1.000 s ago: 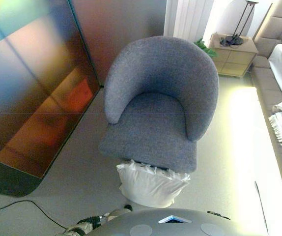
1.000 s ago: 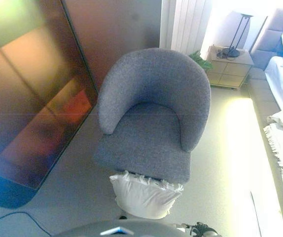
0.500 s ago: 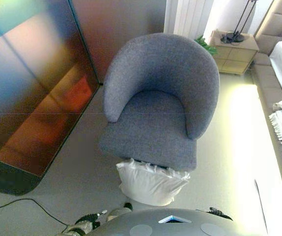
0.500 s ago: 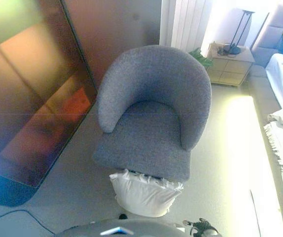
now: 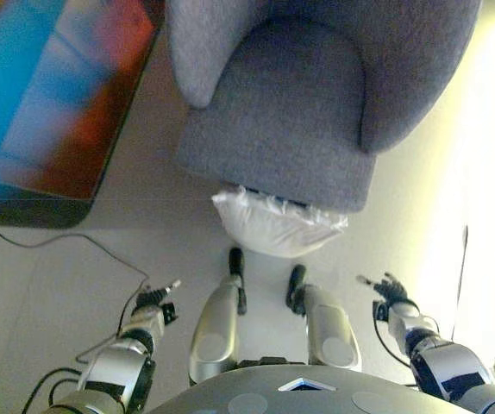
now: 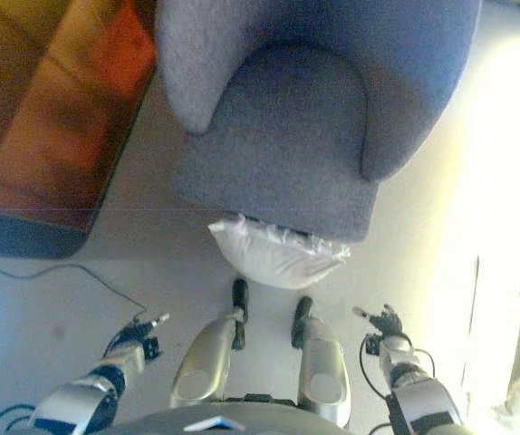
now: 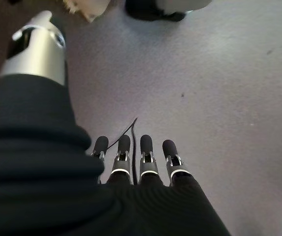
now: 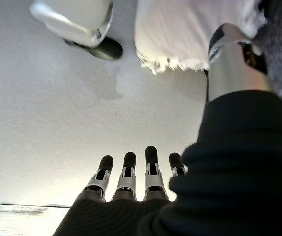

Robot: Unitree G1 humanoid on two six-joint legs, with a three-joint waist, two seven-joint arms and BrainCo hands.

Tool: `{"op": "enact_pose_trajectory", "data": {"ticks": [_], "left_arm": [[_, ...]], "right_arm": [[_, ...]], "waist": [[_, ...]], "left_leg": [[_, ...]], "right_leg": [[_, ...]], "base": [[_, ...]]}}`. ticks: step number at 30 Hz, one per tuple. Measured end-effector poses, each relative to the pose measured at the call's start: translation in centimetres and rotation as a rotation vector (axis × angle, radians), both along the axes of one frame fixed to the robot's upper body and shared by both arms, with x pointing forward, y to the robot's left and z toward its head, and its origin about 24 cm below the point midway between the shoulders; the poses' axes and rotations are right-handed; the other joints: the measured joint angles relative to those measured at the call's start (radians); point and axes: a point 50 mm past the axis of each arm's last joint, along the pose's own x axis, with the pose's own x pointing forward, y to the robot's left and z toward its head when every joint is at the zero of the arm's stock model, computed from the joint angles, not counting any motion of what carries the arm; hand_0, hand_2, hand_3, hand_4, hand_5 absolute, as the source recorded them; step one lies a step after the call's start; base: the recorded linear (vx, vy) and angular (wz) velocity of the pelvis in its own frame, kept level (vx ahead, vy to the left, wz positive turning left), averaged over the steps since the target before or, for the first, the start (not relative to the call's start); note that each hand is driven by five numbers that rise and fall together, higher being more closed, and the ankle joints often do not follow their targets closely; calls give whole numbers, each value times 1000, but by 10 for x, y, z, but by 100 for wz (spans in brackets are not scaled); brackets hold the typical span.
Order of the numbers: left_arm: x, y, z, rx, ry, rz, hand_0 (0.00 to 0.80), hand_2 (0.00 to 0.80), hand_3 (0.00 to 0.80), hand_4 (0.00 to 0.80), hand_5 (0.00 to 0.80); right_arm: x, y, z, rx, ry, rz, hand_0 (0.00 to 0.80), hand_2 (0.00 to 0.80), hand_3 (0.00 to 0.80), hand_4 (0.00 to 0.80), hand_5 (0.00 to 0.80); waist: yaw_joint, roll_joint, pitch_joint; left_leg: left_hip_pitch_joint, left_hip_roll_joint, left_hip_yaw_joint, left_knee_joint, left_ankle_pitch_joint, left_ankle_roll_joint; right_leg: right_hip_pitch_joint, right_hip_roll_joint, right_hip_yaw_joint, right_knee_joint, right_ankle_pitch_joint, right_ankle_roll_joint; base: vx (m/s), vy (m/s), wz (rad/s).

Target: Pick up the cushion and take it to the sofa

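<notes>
A white fringed cushion (image 5: 278,226) lies on the floor against the front of the grey armchair (image 5: 299,112), partly tucked under its seat edge. It also shows in the right wrist view as the cushion (image 8: 190,34). My left hand (image 5: 155,301) hangs low at the left, well short of the cushion, fingers straight and holding nothing; its fingers (image 7: 146,150) hover over bare floor. At the right my right hand (image 5: 387,290) is also open and empty, with its fingers (image 8: 131,167) above the floor, off to the cushion's right.
A large dark glossy panel (image 5: 49,95) stands upright to the left of the armchair. A bright strip of floor (image 5: 480,172) runs along the right side.
The camera has tilted down, so the armchair and cushion sit higher in view. Both hands have come into view at the bottom, left and right of the cushion.
</notes>
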Motion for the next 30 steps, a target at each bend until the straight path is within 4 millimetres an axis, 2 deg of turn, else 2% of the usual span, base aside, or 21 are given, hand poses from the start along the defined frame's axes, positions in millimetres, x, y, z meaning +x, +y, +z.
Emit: {"op": "enact_pose_trajectory", "data": {"ticks": [3,5,8,11,16,23,28,30], "left_arm": [[26,-3,17,28,-112,3,0,0,0,0,0],[51,-7,36,30,-220,-4,0,0,0,0,0],[86,-14,72,47,-431,-58,0,0,0,0,0],[106,-19,103,75,-599,-106,0,0,0,0,0],[113,-19,121,107,-712,-133,0,0,0,0,0],[122,-17,151,133,-878,-206,0,0,0,0,0],[127,-10,167,167,-942,-222,0,0,0,0,0],[132,-9,176,177,-964,-240,0,0,0,0,0]], "right_arm": [[20,-1,14,10,-94,-21,0,0,0,0,0],[36,-1,26,21,-166,-36,0,0,0,0,0],[65,1,52,30,-293,-36,0,0,0,0,0],[89,8,79,38,-413,-36,0,0,0,0,0],[108,15,103,53,-511,-50,0,0,0,0,0],[112,5,118,49,-569,-79,0,0,0,0,0],[120,3,130,46,-602,-76,0,0,0,0,0],[127,0,141,43,-633,-68,0,0,0,0,0]], "waist": [[-1,2,32],[-2,5,58],[-2,8,102],[-2,7,125],[-2,1,148],[-3,-13,173],[-8,-17,175],[-11,-17,175]], "left_leg": [[-124,5,-8,121,-31,-1],[-206,9,-11,202,-51,-1],[-321,14,-24,342,-92,1],[-446,17,-37,484,-137,3],[-618,25,-58,690,-193,-5],[-824,25,-90,929,-246,-8],[-913,23,-89,1050,-272,3],[-953,24,-85,1099,-284,15]], "right_leg": [[-107,-8,4,93,-19,-12],[-179,-15,7,161,-29,-24],[-274,-22,10,273,-60,-33],[-388,-34,22,403,-99,-45],[-548,-43,33,588,-160,-65],[-736,-53,43,812,-217,-85],[-825,-53,72,924,-236,-81],[-865,-51,86,971,-242,-75]], "base": [[-118,7,2],[-34,-3,1],[-85,-8,4],[-63,-5,3],[-28,-3,-4],[-19,-2,-1],[-10,21,-4],[-2,36,-4]]}}
